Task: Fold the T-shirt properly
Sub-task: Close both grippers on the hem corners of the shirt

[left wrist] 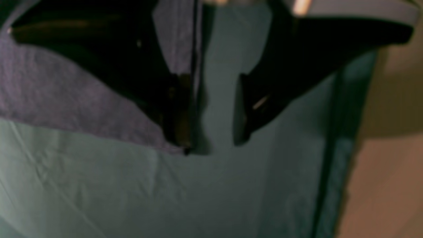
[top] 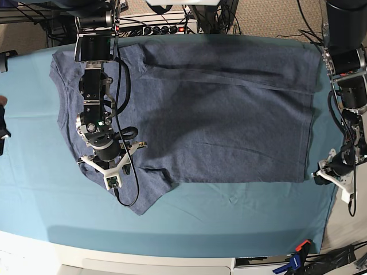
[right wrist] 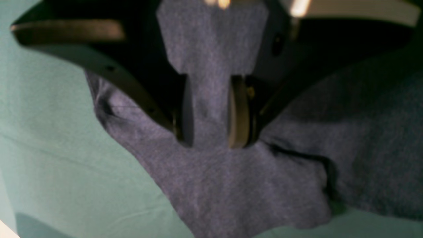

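The blue-grey T-shirt (top: 218, 114) lies spread flat on the teal cloth (top: 229, 217), one sleeve pointing toward the front left. My right gripper (top: 105, 156) hovers over that sleeve. In the right wrist view the right gripper (right wrist: 211, 143) is open, and the T-shirt (right wrist: 231, 185) runs unpinched under the gap, creased at the right. My left gripper (top: 325, 172) is at the shirt's right edge near its front corner. In the left wrist view the left gripper (left wrist: 212, 145) is open over the teal cloth (left wrist: 132, 185). The T-shirt (left wrist: 59, 92) edge ends at its left finger (left wrist: 180, 112).
The cloth-covered table's edge (left wrist: 333, 165) drops off just right of the left gripper. Blue and orange clamps (top: 295, 260) sit at the front right corner. A power strip (top: 160, 28) and cables run along the back. A dark object (top: 3, 137) is at the far left.
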You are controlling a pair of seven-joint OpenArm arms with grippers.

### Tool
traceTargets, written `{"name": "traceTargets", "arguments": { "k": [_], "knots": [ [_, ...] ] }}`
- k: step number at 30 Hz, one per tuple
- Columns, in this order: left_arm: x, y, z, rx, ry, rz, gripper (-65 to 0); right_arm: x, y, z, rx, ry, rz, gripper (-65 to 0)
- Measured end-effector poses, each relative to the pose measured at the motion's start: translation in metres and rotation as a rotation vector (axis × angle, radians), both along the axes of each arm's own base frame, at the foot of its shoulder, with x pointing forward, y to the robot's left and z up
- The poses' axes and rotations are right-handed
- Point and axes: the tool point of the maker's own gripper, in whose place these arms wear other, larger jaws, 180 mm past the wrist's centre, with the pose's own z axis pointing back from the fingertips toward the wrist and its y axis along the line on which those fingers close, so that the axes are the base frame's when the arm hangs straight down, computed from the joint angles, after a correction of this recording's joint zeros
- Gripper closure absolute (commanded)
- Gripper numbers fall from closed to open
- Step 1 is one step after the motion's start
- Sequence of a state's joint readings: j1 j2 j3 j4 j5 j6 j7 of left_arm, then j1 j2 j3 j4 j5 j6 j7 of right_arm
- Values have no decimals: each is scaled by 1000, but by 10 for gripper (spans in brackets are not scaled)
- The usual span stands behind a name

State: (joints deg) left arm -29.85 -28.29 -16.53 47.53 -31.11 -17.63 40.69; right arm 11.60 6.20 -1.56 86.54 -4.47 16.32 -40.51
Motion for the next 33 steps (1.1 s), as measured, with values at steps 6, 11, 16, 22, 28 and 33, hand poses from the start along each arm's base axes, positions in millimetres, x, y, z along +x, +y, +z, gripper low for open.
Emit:
{"name": "traceTargets", "arguments": {
  "k": [6, 11, 16, 22, 28, 33],
  "knots": [
    [-14, -6, -27, -64, 67, 17, -213, 0, 0, 0, 0, 2, 0, -189],
    [-16, -13, -30, -94, 78, -1, -213, 0, 0, -1, -1, 4, -1, -189],
    [-14, -22, -30, -124, 73, -8, -213, 0, 0, -1, -1, 3, -1, -189],
    [-11, -38, -34, -151, 70, -23, -213, 0, 0, -1, -1, 4, -1, -189],
    [-7, -56, -34, -178, 56, -44, -213, -2, 0, -2, -1, 7, -1, -189],
    [-6, -60, -34, -182, 50, -61, -213, -4, 0, -5, -1, 15, -1, -189]
  ]
}}
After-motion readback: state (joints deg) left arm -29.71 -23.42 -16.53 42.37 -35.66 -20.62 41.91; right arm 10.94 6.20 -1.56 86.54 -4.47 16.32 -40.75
